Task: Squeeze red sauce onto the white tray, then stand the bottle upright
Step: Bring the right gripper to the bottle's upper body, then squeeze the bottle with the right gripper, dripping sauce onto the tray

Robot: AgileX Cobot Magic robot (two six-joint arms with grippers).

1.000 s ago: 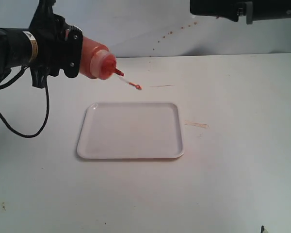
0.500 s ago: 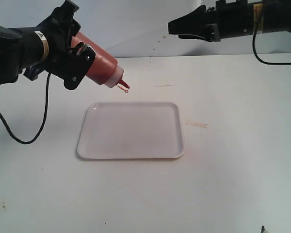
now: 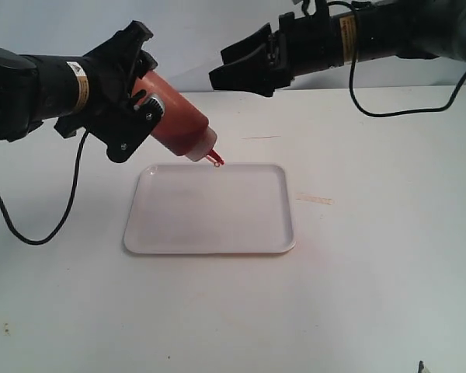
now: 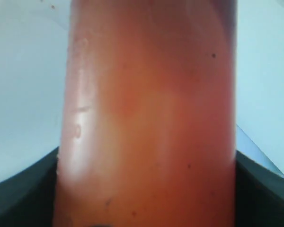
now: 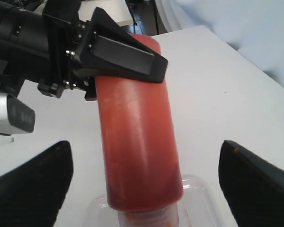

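One squeeze bottle [image 3: 179, 124] pinched in the left end effector [image 3: 140, 85], a black finger on each side of its fat body. Hangs over the white bench [image 3: 373, 249], tipped down. Points its red nozzle [image 3: 215, 158] at the middle of the far edge of the white tray [image 3: 210, 225], just above it. Tray flat on the bench. Right end effector [image 3: 221, 68] spread wide in the air, close to the bottle, not touching it.

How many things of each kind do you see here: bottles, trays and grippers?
Bottles: 1, the bottle
Trays: 1, the white tray
Grippers: 2, the left gripper and the right gripper
Total: 4
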